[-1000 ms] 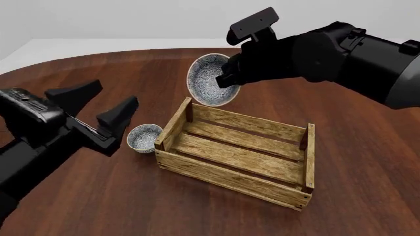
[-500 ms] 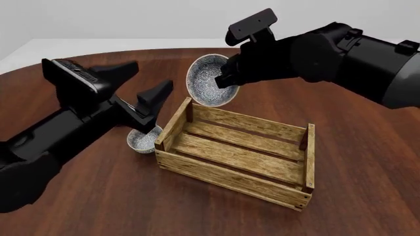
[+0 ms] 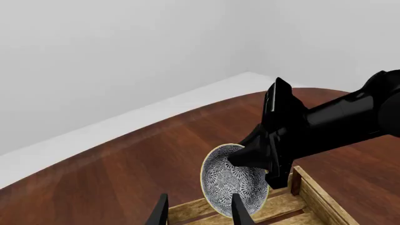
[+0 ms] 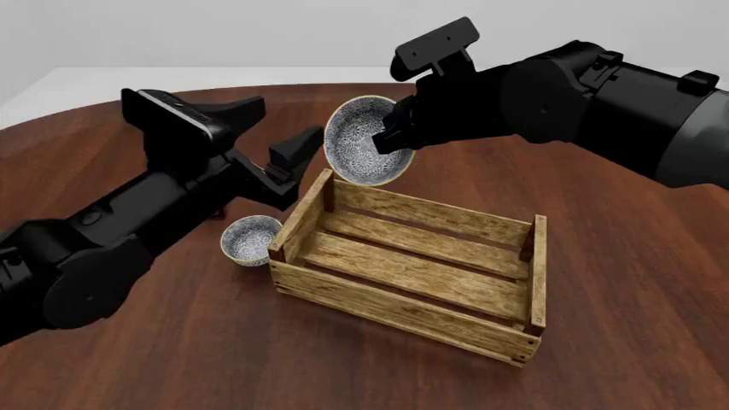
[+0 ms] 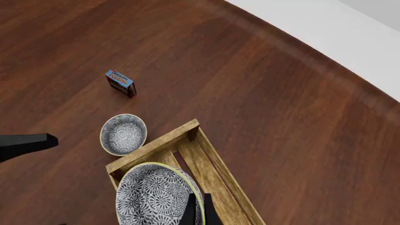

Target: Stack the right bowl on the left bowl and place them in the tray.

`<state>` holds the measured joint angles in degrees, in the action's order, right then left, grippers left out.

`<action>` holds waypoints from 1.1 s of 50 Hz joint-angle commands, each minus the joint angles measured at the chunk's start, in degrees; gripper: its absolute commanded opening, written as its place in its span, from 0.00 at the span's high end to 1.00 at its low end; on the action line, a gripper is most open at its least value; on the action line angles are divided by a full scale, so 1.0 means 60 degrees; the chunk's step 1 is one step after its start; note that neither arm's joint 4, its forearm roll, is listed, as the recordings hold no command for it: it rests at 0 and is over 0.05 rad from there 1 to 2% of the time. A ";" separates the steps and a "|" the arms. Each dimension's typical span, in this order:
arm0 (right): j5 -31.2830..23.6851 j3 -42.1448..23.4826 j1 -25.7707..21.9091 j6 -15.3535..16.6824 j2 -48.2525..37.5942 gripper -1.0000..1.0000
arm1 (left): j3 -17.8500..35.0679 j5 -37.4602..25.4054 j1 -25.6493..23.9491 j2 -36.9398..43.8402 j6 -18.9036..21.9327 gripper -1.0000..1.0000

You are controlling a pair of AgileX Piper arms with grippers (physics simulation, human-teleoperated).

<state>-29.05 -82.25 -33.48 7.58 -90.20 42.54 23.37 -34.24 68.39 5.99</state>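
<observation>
Up near the top middle of the front view, the right gripper (image 4: 393,137) has its fingers pinched on the rim of the larger patterned bowl (image 4: 362,142), holding it in the air tipped on edge, its blue-grey patterned inside turned toward the camera. The bowl hangs just above the far left corner of the light-wood slatted crate (image 4: 411,266), which sits in the centre of the frame on the dark wooden table (image 4: 615,325). In the right wrist view the same bowl (image 5: 156,194) fills the lower middle, with the crate's corner post (image 5: 194,126) beside it.

The smaller patterned bowl (image 4: 249,239) rests upright on the table, just beside the crate's left end and outside it. In the right wrist view it (image 5: 123,134) lies next to the crate corner, and a small red-blue box (image 5: 121,83) stands on the table a little farther off.

The left gripper (image 4: 273,141) reaches in from the left of the front view, raised above the table, its two fingers spread wide and holding nothing. It is near the held bowl but not touching it. From the left wrist view its fingertips (image 3: 237,208) show at the bottom edge, with the tilted bowl (image 3: 233,180) and the right arm beyond them.
</observation>
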 commanded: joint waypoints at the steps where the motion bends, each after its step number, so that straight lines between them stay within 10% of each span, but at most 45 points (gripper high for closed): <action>1: 0.0308 0.0543 -0.0113 -0.0077 0.0903 1.00 | 0.0225 0.0081 0.0167 0.0349 -0.0187 0.00; 55: 0.0277 0.0552 -0.0156 -0.0102 0.0948 1.00 | 0.1244 0.0750 0.0260 0.2858 -0.1101 0.00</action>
<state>-29.29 -82.34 -33.67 7.31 -90.22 48.86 28.55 -32.59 84.76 0.07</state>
